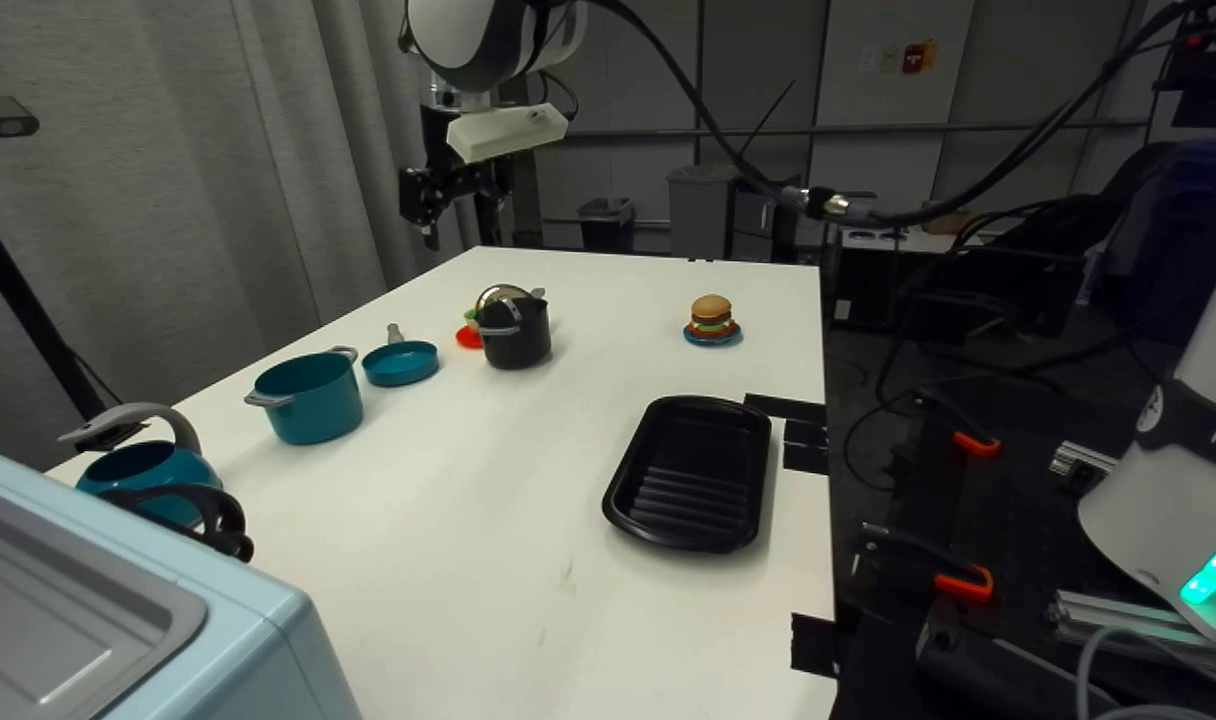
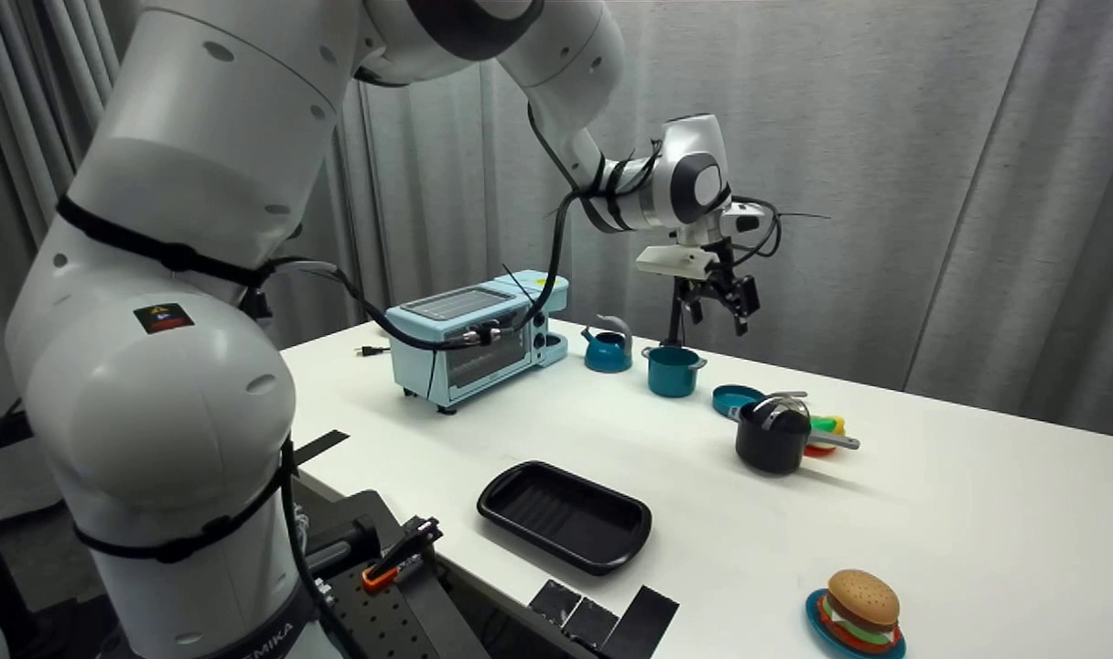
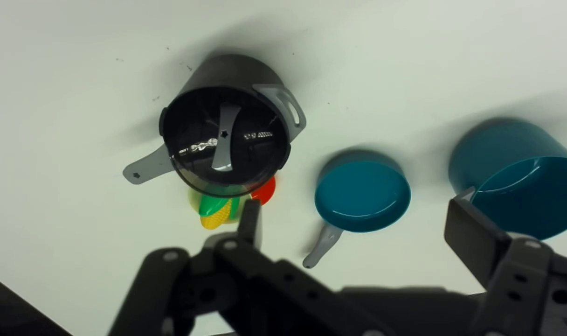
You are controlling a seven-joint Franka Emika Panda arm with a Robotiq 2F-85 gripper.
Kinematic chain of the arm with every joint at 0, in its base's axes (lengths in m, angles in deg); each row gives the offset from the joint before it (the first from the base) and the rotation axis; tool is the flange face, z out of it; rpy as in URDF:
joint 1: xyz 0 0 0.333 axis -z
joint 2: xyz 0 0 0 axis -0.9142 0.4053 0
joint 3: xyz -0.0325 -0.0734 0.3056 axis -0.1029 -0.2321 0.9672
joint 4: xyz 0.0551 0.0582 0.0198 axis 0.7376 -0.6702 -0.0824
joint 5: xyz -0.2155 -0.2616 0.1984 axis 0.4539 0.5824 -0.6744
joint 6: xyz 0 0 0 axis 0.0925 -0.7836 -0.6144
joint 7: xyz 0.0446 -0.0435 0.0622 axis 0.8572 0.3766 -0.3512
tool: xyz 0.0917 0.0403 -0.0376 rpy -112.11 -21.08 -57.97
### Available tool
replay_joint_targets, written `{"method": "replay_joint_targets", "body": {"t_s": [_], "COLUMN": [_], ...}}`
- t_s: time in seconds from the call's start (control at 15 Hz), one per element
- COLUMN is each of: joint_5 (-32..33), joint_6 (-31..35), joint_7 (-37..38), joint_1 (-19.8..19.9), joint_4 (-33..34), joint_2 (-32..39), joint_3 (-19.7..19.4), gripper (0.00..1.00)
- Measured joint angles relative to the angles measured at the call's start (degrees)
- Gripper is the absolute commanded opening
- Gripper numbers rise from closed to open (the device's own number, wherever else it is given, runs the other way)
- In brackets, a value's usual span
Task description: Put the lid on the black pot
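The black pot (image 1: 520,340) stands upright on the white table; it also shows in an exterior view (image 2: 765,446) and in the wrist view (image 3: 234,71). The lid (image 3: 224,137) is a clear round disc with a grey bar handle. It rests tilted on the pot's mouth and overhangs the rim on the side toward the toy food, in both exterior views (image 1: 495,294) (image 2: 783,409). My gripper (image 3: 360,226) is open and empty, high above the table near the teal pan and teal pot, apart from the lid; it shows in both exterior views (image 1: 460,205) (image 2: 718,316).
Close to the pot lie toy corn (image 3: 217,213) and a red piece (image 3: 265,190), partly hidden. A teal pan (image 3: 363,196), teal pot (image 2: 673,373) and teal kettle (image 2: 607,351) stand in a row. A toaster oven (image 2: 470,334), black grill pan (image 2: 566,517) and toy burger (image 2: 863,604) are also on the table.
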Motion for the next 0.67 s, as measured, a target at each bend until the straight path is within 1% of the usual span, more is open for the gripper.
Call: {"method": "replay_joint_targets", "body": {"t_s": [0.67], "joint_5": [0.01], "joint_6": [0.00], "joint_7": [0.02], "joint_1": [0.00], "joint_4": [-0.81], "joint_2": [-0.34], "joint_3": [0.00], "gripper": [1.00]}}
